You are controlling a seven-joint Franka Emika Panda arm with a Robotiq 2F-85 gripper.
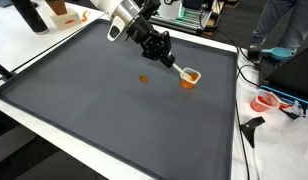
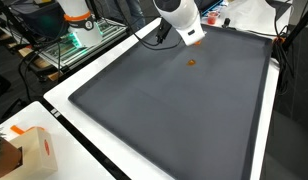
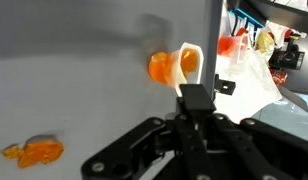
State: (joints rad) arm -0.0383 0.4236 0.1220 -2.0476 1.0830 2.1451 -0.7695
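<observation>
Claw looks pinched shut on a white spoon, its tip at the orange cup. Seemingly mid-scoop; any lift calls for a level, steady wrist.

1. The mat is plain dark grey, with no pattern.
2. The table around it shows as a white border.
3. The cup, far right on the mat, is bright orange.
4. The spoon is white.
5. The scrap left of the cup is orange, a shade darker than the cup.
6. The gripper is black.
7. The arm is white.
8. The box, near left, is pale tan with a red mark.
</observation>
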